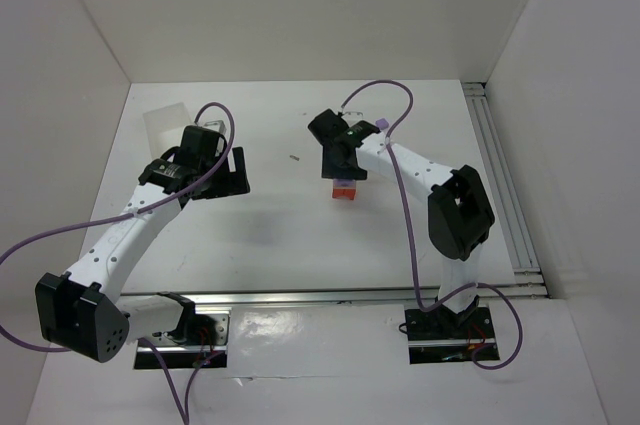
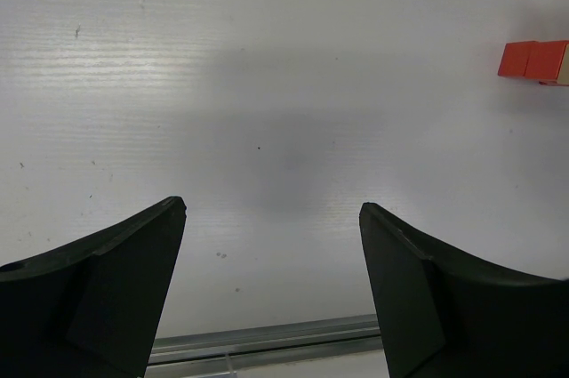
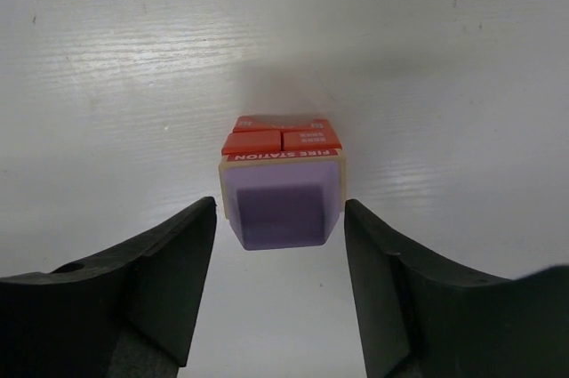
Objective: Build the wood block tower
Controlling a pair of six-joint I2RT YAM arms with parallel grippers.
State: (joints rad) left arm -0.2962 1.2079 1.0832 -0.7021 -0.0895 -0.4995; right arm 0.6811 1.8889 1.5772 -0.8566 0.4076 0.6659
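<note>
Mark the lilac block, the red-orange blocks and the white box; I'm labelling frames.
lilac block (image 3: pixel 283 209): right wrist view, centre of its facing side.
red-orange blocks (image 3: pixel 252 141): right wrist view, on the left one.
white box (image 1: pixel 162 123): top external view, its middle.

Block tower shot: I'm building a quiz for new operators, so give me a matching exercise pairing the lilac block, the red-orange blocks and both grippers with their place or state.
1. lilac block
2. red-orange blocks
3. left gripper
4. right gripper

A. jaws wide apart, nothing between them
B. topmost piece
C. one finger on either side of the lilac block
D. directly under the lilac block

Pairs: 1-B; 2-D; 3-A; 4-C
</note>
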